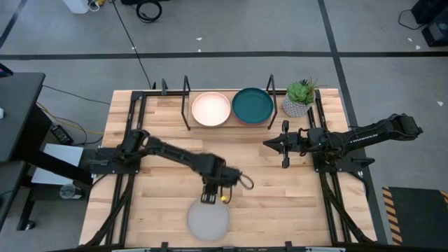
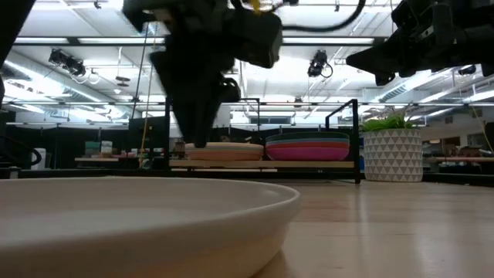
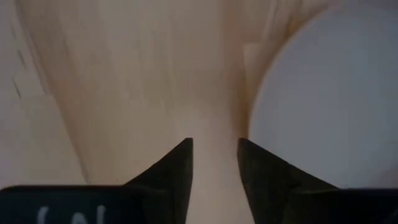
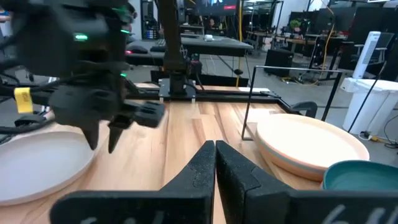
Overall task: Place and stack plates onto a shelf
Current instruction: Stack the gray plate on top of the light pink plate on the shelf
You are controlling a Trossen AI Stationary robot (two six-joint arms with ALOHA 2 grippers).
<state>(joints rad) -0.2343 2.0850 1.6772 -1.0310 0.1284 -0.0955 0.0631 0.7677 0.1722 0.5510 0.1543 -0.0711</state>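
Observation:
A light grey plate [image 1: 208, 219] lies flat on the table near its near edge; it fills the foreground of the low view [image 2: 139, 224]. My left gripper [image 1: 208, 199] points down just beyond the plate's far rim, open with a narrow gap [image 3: 214, 148], the plate [image 3: 329, 93] beside its fingers. The black shelf [image 1: 185, 105] at the far edge holds a cream plate [image 1: 211, 108] on a peach one and a stack topped by dark teal [image 1: 252, 105] over magenta [image 2: 309, 153]. My right gripper [image 1: 269, 143] waits shut [image 4: 215, 149] in the air, right of centre.
A green plant in a white pot [image 1: 299, 98] stands right of the shelf. Black frame rails [image 1: 329, 189] run along the table's left and right sides. Bare wood [image 1: 280, 203] lies between the grey plate and the shelf.

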